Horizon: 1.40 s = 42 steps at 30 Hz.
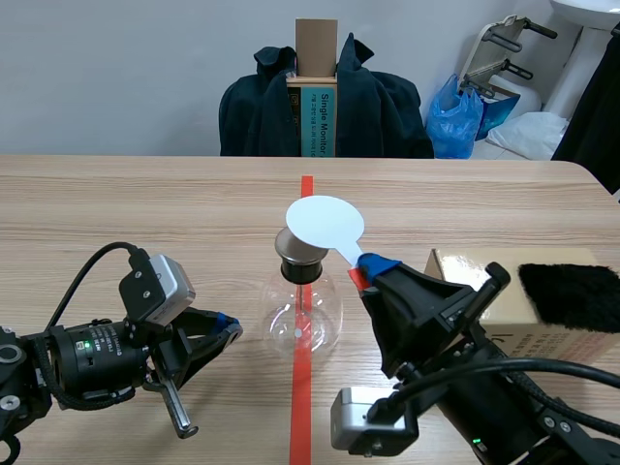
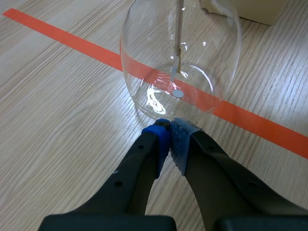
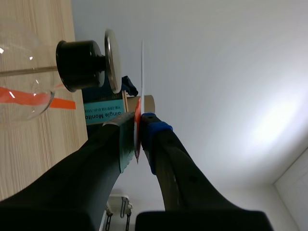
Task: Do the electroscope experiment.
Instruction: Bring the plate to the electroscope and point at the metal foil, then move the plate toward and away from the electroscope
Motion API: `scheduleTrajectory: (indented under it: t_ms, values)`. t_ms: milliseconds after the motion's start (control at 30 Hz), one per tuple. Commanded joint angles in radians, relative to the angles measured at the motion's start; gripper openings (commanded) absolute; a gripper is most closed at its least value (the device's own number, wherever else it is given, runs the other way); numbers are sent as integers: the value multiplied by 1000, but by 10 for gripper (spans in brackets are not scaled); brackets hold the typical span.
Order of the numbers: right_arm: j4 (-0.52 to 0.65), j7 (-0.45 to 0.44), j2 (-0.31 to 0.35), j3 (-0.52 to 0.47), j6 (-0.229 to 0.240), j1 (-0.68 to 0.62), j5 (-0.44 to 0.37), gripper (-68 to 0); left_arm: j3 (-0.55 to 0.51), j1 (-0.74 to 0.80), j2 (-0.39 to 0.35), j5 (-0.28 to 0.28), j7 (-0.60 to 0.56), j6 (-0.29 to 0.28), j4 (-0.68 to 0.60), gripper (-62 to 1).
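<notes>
Right jaws grip paddle [image 1: 325, 225], flask [image 1: 325, 315] — rod [image 2: 179, 29] inside

I see a light wood-grain tabletop [image 1: 145, 213] stretching away from my cameras, with one orange-red tape line [image 1: 303, 407] marked down its middle. A round glass flask [image 1: 302, 325] stands upright on the tabletop, its base right on that line. My left wrist view shows the tape passing under the glass. To the flask's right, apart from it, a cardboard box [image 1: 460, 263] lies flat on the wood, close to the tabletop's right edge.
</notes>
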<state>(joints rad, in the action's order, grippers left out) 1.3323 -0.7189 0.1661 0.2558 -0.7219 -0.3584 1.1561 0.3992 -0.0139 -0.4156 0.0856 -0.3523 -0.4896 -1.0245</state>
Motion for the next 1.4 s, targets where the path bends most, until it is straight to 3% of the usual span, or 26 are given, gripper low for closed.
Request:
scheduleTrajectory:
  t_ms: [0, 300, 633, 800, 1200, 1367]
  values:
    - [16, -14, 5, -6, -11, 12, -8, -667, -5, -6, 2, -13, -17, 2, -15, -590]
    - [16, -79, 5, -6, 16, 12, -8, -667, -5, -6, 2, -13, -17, 2, -15, -590]
    - [16, -79, 5, -6, 16, 12, -7, -667, -5, -6, 2, -13, -17, 2, -15, -590]
    - [16, -5, 5, -6, 15, 12, -7, -667, -5, -6, 2, -13, -17, 2, -15, -590]
    - [16, 278, 5, -6, 15, 12, -8, -667, -5, -6, 2, -13, -17, 2, -15, -590]
    - [16, 317, 6, -8, 15, 12, -8, -667, -5, -6, 2, -13, -17, 2, -15, -590]
